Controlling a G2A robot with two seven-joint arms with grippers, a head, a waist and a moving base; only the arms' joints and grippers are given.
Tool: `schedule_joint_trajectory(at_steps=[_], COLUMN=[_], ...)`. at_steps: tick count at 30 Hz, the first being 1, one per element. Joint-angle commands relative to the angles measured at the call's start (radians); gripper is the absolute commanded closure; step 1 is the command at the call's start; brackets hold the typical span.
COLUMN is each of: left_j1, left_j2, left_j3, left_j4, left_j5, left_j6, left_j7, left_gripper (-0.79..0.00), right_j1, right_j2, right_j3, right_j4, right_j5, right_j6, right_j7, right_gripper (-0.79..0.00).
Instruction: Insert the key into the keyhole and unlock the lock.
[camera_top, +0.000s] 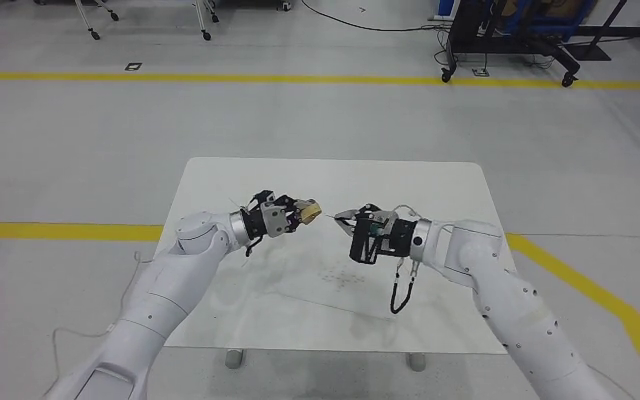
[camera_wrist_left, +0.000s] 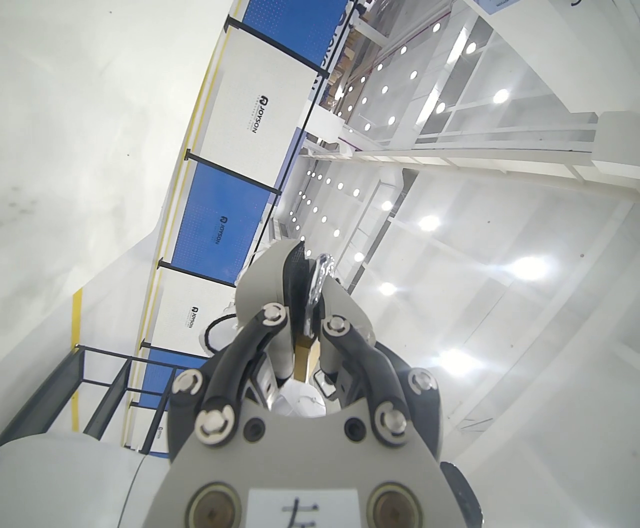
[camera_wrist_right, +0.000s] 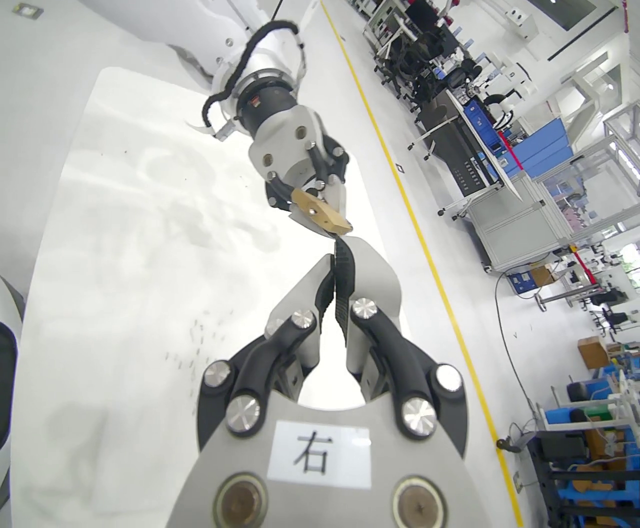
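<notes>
A brass padlock (camera_top: 310, 211) is held above the white table (camera_top: 300, 310), with my left gripper (camera_top: 299, 213) shut on it. In the left wrist view its steel shackle (camera_wrist_left: 319, 280) sits between the fingers and the brass body (camera_wrist_left: 302, 356) lies deeper in the gripper (camera_wrist_left: 312, 270). My right gripper (camera_top: 343, 216) faces it from the other side, fingers pressed shut. In the right wrist view its tips (camera_wrist_right: 341, 248) are right at the padlock's (camera_wrist_right: 320, 214) lower end. The key is almost wholly hidden between the pads; only a thin tip sticks out, just short of the lock.
Both grippers hover over the middle of the table, which has faint scuff marks (camera_top: 340, 278). A black cable (camera_top: 400, 290) loops down under the right wrist. Beyond the table edges are grey floor and yellow floor lines (camera_top: 300, 78).
</notes>
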Motion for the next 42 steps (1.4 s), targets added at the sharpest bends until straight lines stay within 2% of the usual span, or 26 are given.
schedule_joint_trajectory(at_steps=[1, 5, 11, 24, 30, 42], left_j1=[0.008, 0.015, 0.022, 0.02, 0.019, 0.022], left_j2=[0.0, 0.0, -0.002, -0.007, -0.01, -0.014], left_j3=[-0.004, -0.001, -0.002, -0.006, -0.001, -0.005], left_j4=[-0.012, -0.024, -0.038, -0.035, -0.038, -0.041], left_j5=[0.005, 0.03, 0.049, 0.069, 0.097, 0.118], left_j6=[0.009, 0.046, 0.067, 0.118, 0.127, 0.139], left_j7=[0.024, 0.056, 0.083, 0.09, 0.11, 0.114], left_gripper=[0.0, 0.0, 0.0, 0.0, 0.0, 0.0], right_j1=[0.011, 0.023, 0.008, -0.018, -0.028, -0.006], right_j2=[0.0, 0.003, 0.004, 0.007, 0.003, -0.014], right_j3=[-0.041, -0.108, -0.141, -0.196, -0.228, -0.263], right_j4=[-0.027, -0.066, -0.118, -0.16, -0.198, -0.193], right_j5=[-0.119, -0.326, -0.467, -0.628, -0.712, -0.724], right_j6=[0.006, 0.033, 0.08, 0.061, 0.05, 0.015], right_j7=[0.003, -0.021, 0.051, 0.067, 0.154, 0.193], right_gripper=[0.0, 0.0, 0.0, 0.0, 0.0, 0.0])
